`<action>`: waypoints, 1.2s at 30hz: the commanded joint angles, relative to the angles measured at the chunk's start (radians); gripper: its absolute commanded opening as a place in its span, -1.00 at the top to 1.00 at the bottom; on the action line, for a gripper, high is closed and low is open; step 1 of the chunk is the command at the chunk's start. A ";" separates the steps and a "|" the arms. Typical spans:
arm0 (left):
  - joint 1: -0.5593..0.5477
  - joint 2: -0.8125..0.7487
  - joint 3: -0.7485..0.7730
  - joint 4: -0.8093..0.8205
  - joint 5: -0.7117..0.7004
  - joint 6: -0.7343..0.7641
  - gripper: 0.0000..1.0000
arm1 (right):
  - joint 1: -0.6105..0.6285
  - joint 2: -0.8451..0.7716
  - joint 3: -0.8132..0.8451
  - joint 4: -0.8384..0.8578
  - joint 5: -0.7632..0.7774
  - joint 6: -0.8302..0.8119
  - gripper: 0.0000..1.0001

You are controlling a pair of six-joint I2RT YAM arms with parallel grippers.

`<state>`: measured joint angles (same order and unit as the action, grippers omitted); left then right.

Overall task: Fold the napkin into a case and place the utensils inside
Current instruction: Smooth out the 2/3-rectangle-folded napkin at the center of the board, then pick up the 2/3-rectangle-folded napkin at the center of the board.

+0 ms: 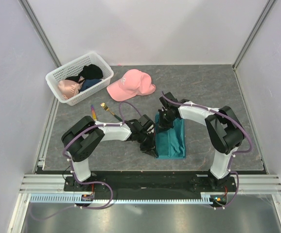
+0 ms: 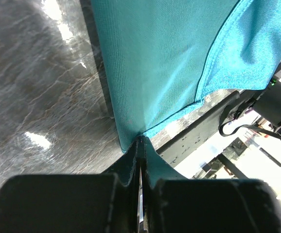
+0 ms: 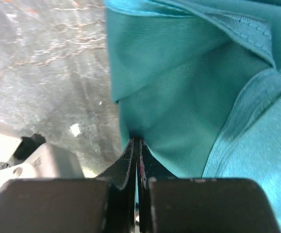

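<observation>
1. The soft teal-green cloth napkin [image 1: 172, 138] is laid half-folded on the grey tabletop [image 1: 218, 92].
2. Its edge is gripped by left claw [image 2: 139, 141] and right claw [image 3: 136, 141].
3. Judged light and limp; corners are best held.

Overhead rear view, wrist close-ups sharing napkin [image 1: 172, 141]

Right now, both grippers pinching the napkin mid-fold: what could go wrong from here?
1. The left gripper and right gripper each pinch only a thin edge of the napkin at the very tips; it may slip out during the fold.
2. In the top view the two grippers sit close together over it, so a crossing move may make them collide.
3. The fork lies just beyond the left arm; a swing could knock it.
</observation>
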<state>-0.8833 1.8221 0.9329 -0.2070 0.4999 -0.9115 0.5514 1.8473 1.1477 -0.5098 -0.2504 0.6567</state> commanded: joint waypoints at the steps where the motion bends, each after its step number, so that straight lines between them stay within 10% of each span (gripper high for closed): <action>1: -0.003 -0.059 0.023 -0.061 -0.053 0.040 0.95 | -0.013 -0.045 0.087 -0.114 0.033 -0.036 0.87; 9: -0.005 -0.161 0.101 -0.155 -0.098 0.097 0.51 | -0.145 -0.316 -0.014 -0.315 0.036 -0.089 0.00; 14: -0.045 -0.175 0.175 -0.167 -0.153 0.125 -0.18 | -0.281 -0.434 -0.196 -0.335 -0.010 -0.157 -0.31; 36: -0.328 -0.080 0.339 -0.172 -0.483 0.085 -0.22 | -0.257 -0.436 -0.490 0.057 -0.340 -0.008 -0.04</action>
<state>-1.1721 1.7775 1.2690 -0.3744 0.1356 -0.8276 0.2535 1.4391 0.6582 -0.5739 -0.4946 0.5304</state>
